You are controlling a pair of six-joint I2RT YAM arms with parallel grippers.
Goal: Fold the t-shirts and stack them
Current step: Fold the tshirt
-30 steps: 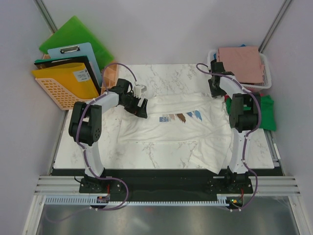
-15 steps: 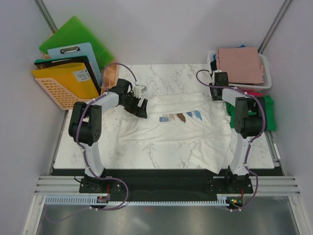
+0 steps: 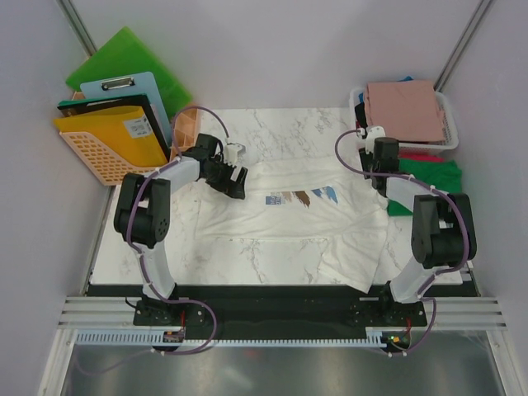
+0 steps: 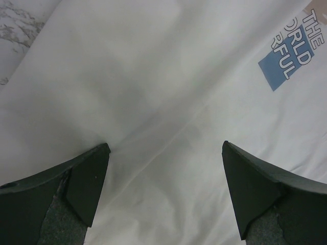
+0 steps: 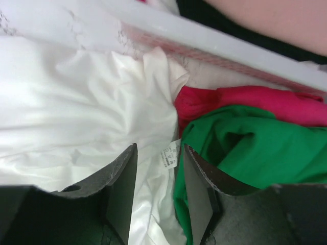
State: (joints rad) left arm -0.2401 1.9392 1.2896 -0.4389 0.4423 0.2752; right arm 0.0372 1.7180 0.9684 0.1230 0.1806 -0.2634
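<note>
At the far right corner of the white marble bench (image 3: 272,256), a white plastic mesh basket (image 3: 451,124) topped with a folded dusty-pink t-shirt (image 3: 403,107). At the far left, an orange lattice basket (image 3: 87,161) holding yellow, black, blue and green folder boards (image 3: 124,58). Spread across the bench, print up, a cream-white t-shirt (image 3: 305,219). Left pincer (image 4: 166,153) spread wide, low over plain cloth, pinching nothing. Right pincer (image 5: 160,153) partly spread over the shirt's crumpled edge, care label (image 5: 168,154) between the fingers (image 5: 122,189), nothing squeezed. Just beside, a bunched green t-shirt (image 5: 255,148) and a red t-shirt (image 5: 245,99) along the basket wall.
</note>
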